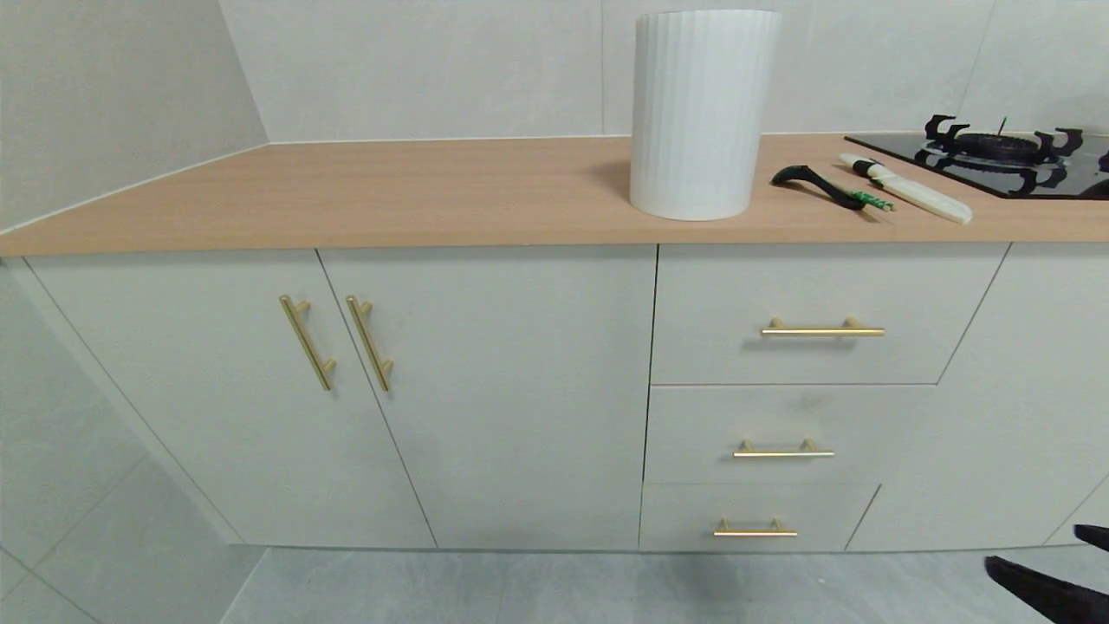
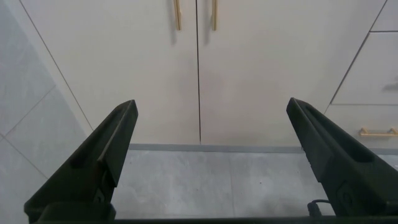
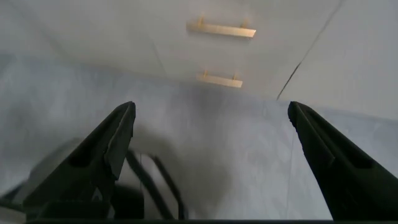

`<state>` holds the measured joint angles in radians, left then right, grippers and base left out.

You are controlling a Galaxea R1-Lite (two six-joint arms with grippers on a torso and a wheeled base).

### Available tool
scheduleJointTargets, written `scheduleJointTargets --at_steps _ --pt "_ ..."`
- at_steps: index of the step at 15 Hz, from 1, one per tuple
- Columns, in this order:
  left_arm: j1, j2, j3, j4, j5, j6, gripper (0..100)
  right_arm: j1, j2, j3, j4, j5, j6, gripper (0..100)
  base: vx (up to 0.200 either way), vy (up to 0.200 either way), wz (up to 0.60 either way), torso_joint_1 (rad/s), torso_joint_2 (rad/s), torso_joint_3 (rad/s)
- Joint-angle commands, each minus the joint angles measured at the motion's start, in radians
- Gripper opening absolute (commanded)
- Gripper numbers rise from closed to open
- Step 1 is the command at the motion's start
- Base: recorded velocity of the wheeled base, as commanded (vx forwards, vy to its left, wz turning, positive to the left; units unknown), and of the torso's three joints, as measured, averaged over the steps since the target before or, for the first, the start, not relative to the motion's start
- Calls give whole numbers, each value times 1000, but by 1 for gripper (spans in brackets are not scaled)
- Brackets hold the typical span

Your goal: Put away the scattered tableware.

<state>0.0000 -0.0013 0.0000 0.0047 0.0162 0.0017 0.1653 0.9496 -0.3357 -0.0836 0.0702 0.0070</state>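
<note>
Tableware lies on the wooden counter [image 1: 390, 191], toward my right. A white knife [image 1: 910, 191] and a black-handled utensil [image 1: 819, 185] rest flat, just beside each other. The utensil has a green striped bit at its end, and I cannot tell whether that is part of it. Both sit between a tall white ribbed container [image 1: 700, 113], which stands upright on the counter, and the black hob [image 1: 996, 160] at the right end.

Below the counter are two cabinet doors [image 1: 346, 390] with gold handles and, to their right, three closed drawers [image 1: 797, 347].

My left jaws are spread wide with nothing between them. They are low down, facing the seam of the two cabinet doors above the grey floor [image 2: 205, 180]. My right jaws are also spread wide and hold nothing. They hang over the floor in front of the lower drawer handles [image 3: 221, 29]. Both are well apart from the tableware.
</note>
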Motion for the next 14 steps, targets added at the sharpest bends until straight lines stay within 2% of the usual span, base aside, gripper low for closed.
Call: scheduleJointTargets --at_steps 1,5,10,14 --pt "0 1 0 0 1 0 100 39 548 -155 -137 -9 -15 100 0 0 0 0 0 0" --pt "0 1 0 0 1 0 100 56 854 -255 -354 -115 -15 100 0 0 0 0 0 0" --pt "0 1 0 0 1 0 100 43 1120 -353 -518 -150 -9 100 0 0 0 0 0 0" --pt "0 1 0 0 1 0 100 29 1310 -358 -812 -228 1 100 0 0 0 0 0 0"
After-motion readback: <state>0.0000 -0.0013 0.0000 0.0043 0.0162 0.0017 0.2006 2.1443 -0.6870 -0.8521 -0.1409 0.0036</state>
